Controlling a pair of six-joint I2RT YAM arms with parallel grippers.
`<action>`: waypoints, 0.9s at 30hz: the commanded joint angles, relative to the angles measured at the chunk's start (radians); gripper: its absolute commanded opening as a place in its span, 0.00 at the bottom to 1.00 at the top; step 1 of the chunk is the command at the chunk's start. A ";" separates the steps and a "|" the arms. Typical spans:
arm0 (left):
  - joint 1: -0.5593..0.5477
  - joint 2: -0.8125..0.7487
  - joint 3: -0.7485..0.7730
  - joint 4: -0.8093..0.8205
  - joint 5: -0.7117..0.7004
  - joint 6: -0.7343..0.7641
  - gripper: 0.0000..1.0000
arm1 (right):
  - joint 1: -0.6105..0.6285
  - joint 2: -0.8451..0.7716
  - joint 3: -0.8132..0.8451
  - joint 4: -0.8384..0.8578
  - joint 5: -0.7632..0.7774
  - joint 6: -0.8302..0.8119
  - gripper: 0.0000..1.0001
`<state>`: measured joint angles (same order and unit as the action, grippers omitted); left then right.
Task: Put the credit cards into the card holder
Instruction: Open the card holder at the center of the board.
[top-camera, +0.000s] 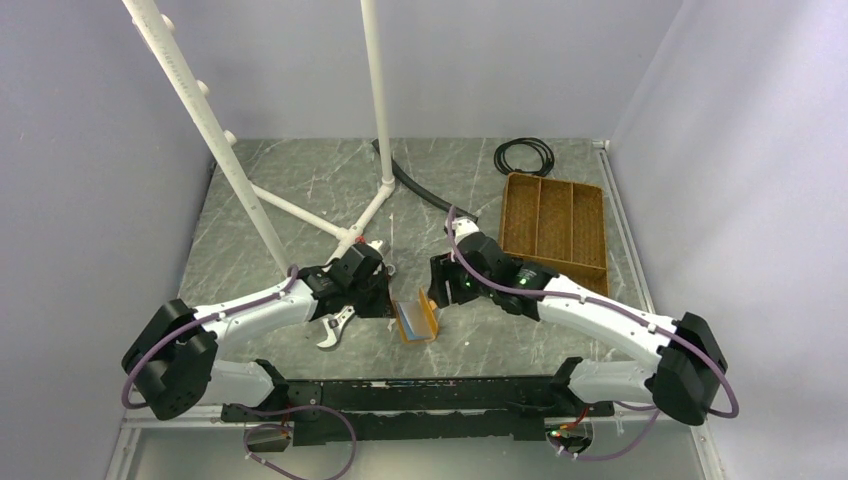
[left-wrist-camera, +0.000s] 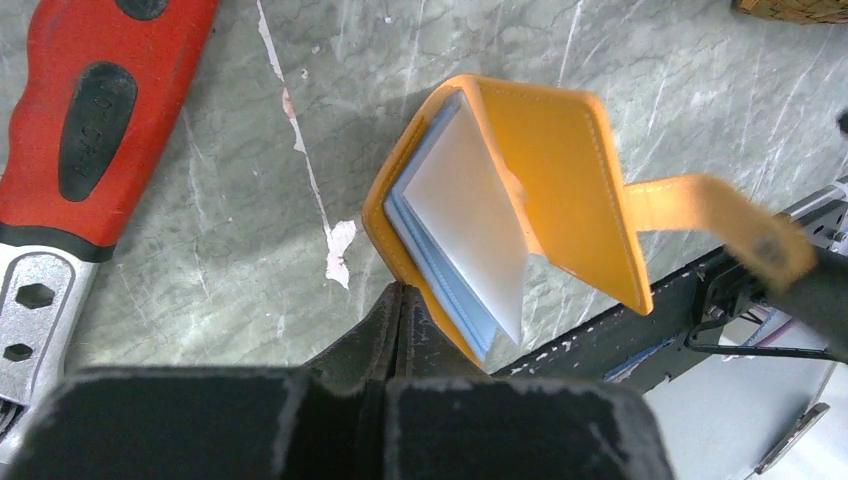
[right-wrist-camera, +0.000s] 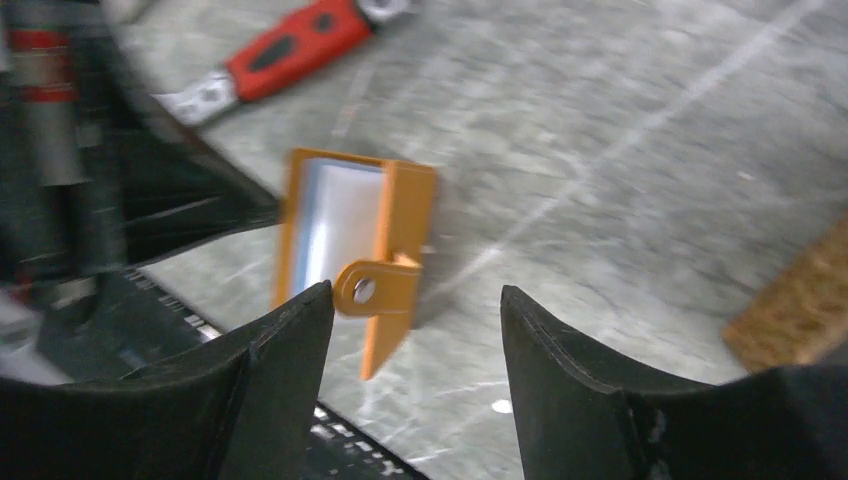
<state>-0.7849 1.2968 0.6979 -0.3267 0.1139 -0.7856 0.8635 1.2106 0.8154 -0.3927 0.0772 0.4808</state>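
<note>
Centrally, one card holder (top-camera: 416, 320) stands on edge on the desk (top-camera: 460, 170), between the two end effectors and close to the arms' base rail. Its orange covers are spread like a half-open book. The left wrist view shows a single white flat sheet (left-wrist-camera: 465, 215) between the covers, lying over bluish layers; whether this is a credit card or a lining cannot be told. One closing strap (left-wrist-camera: 690, 205) with a round snap juts from the outer cover toward the right end effector.

The left end effector (left-wrist-camera: 400, 297) has its fingers pressed together, their tips against the holder's lower edge. Whether any leather is nipped between them cannot be told. The right end effector (right-wrist-camera: 415, 290) is spread wide with nothing between its fingers, and the holder sits just beyond them on the desk.

Far right, well apart from the holder, lies one brown woven tray (top-camera: 555, 225), divided by ribs into long compartments side by side. One coil of black cable (top-camera: 524, 156) lies behind the tray. One adjustable wrench (left-wrist-camera: 100, 120) with a red and black handle lies flat on the desk beside the left end effector, its silver head toward the arms' bases.
</note>
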 joint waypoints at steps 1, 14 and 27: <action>0.000 -0.003 0.025 0.034 0.022 0.008 0.00 | 0.065 -0.038 0.034 0.121 -0.167 0.029 0.64; 0.000 -0.018 0.047 0.014 0.023 0.003 0.00 | 0.269 0.144 0.037 0.228 -0.048 -0.027 0.15; -0.001 -0.030 0.036 0.010 0.037 -0.004 0.00 | 0.353 0.203 0.005 0.115 0.350 0.043 0.45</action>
<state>-0.7849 1.2854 0.7082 -0.3256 0.1345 -0.7868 1.2152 1.4273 0.8249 -0.2245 0.2211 0.4583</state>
